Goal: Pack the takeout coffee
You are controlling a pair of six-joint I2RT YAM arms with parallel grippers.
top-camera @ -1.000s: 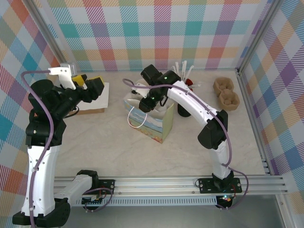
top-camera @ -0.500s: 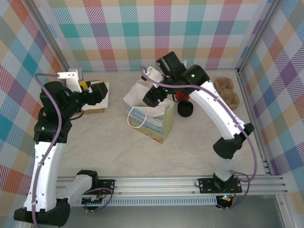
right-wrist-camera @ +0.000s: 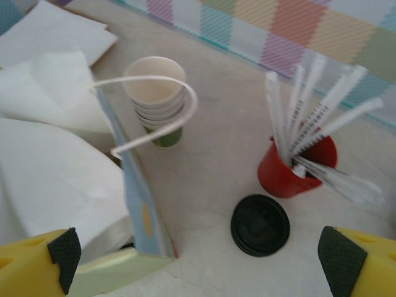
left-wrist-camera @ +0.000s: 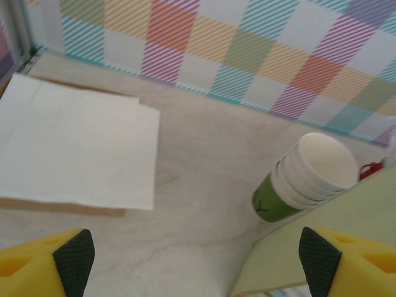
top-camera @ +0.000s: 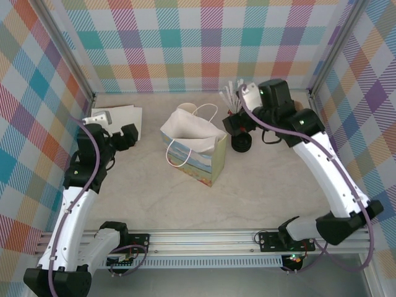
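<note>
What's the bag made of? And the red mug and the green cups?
Bag: looks like paper, matte, with creases and sharp folds.
Red mug: probably plastic or glazed ceramic, smooth with a slight shine.
Cups: likely paper, matte, with thin rolled rims.

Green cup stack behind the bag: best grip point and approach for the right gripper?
Probably the top cup at its rim, pinching the wall from straight above, inside and outside the open mouth. The cup stack is nested, so only narrow rim bands show below, and the bag with its handle crowds the near side.
</note>
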